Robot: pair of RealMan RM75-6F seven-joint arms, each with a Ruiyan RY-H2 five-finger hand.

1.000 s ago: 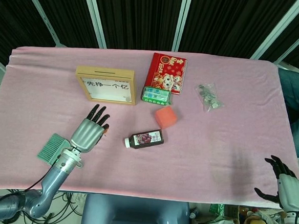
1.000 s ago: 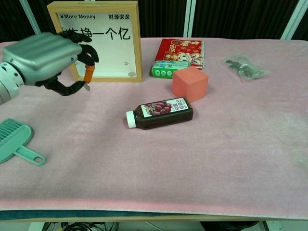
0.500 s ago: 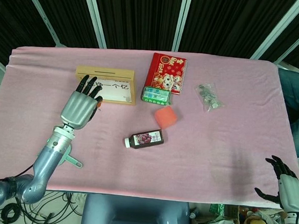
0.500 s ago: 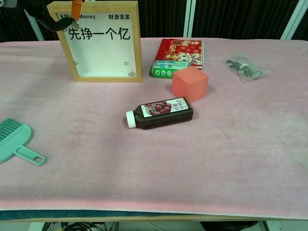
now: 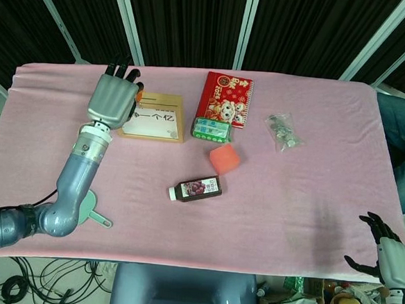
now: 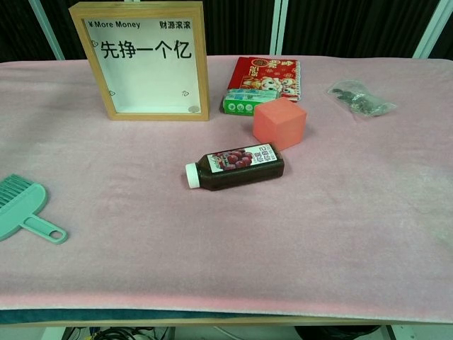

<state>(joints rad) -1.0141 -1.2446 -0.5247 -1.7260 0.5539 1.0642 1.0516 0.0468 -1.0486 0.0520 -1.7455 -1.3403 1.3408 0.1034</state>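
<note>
The pink-covered worktop (image 5: 311, 194) carries a wooden money box (image 6: 147, 60) standing upright near its far-left corner, with a red booklet (image 6: 267, 72), a green carton (image 6: 245, 101), an orange cube (image 6: 279, 123) and a lying dark bottle (image 6: 236, 166) towards the middle. The left hand (image 5: 112, 98) hovers over the box's left top edge, fingers stretched forward close together, a small orange thing (image 5: 140, 86) at their tips; whether it is pinched cannot be told. The right hand (image 5: 383, 249) hangs off the near-right corner, fingers spread and holding nothing.
</note>
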